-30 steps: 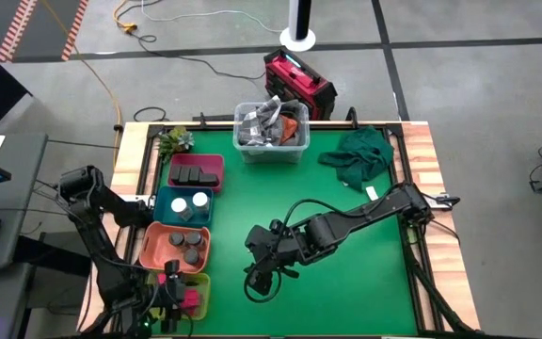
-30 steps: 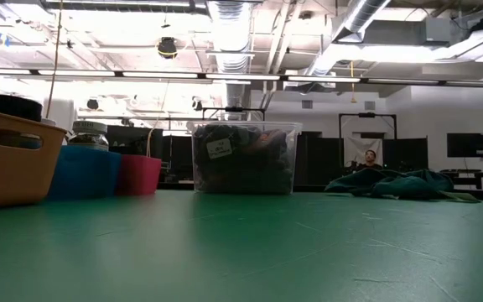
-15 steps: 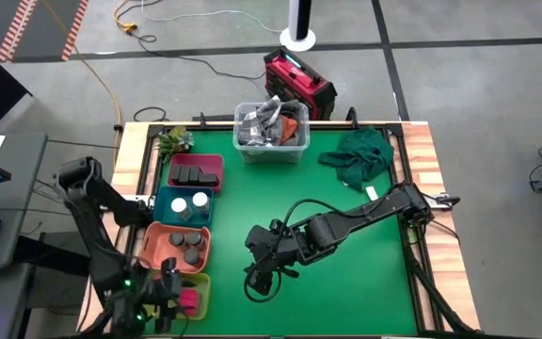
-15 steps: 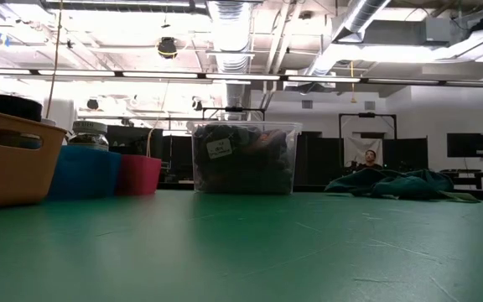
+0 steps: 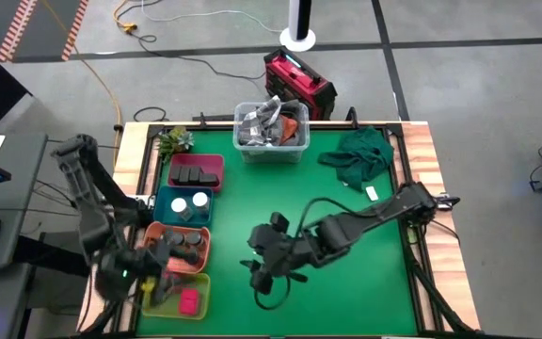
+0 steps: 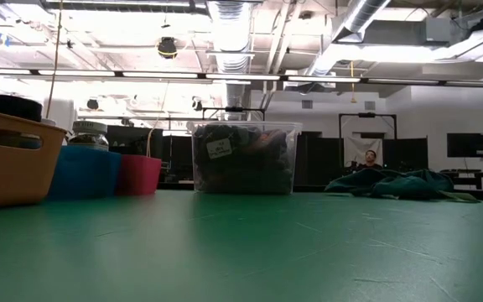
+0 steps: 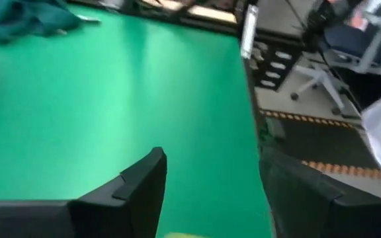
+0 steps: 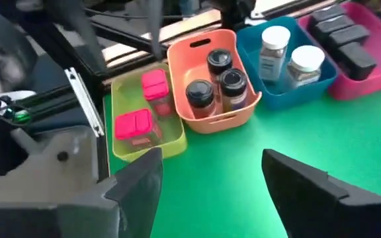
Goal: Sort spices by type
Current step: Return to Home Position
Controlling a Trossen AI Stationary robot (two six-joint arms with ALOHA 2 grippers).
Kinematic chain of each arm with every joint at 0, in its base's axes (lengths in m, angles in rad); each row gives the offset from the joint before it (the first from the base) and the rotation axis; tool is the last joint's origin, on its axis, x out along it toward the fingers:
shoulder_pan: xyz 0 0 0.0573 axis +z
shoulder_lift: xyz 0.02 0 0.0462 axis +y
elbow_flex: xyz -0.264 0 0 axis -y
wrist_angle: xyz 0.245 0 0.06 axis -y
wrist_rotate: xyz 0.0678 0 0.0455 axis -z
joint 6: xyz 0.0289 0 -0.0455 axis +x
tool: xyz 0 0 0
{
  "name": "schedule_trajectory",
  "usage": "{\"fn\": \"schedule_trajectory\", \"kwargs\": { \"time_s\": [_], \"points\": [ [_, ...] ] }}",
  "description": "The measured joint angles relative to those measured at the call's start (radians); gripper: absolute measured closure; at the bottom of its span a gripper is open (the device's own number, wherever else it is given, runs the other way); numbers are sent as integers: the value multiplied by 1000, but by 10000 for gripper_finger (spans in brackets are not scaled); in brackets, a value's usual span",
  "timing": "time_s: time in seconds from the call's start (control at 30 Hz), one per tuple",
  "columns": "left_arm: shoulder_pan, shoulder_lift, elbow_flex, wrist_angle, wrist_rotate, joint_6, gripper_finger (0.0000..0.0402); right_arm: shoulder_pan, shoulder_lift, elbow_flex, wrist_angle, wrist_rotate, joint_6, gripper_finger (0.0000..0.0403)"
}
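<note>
Left claw [image 7: 211, 156] spread empty over the trays [image 8: 220, 120] at eight o'clock, right claw [image 5: 263, 273] likewise released toward six, both rising, with spices [image 8: 233, 84] all grouped by kind along the table [image 5: 346, 282] at its nine o'clock edge.

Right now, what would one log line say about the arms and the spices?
left gripper: open, empty, near yellow tray | right gripper: open, empty, over mat | spices: four kinds, each in own tray

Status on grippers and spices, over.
Left gripper open, empty, by the trays. Right gripper open, empty, mid-mat. Spices sorted in trays. Nothing in the way.
</note>
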Motion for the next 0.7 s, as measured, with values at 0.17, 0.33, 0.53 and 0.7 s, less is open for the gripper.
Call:
{"fn": "schedule_trajectory", "kwargs": {
  "time_s": [0.17,0.33,0.53,0.7],
  "points": [
    [96,-132,-92,62,51,107,194,-35,-6,-59,76,-71,-17,122],
    [173,-285,-275,260,113,156,209,-32,-8,-106,78,-75,-8,122],
    [289,-429,-483,537,183,192,217,-18,-24,-169,83,-76,29,122],
    [456,-465,-541,572,303,195,223,-17,-134,-314,97,-94,34,122]
  ]
}}
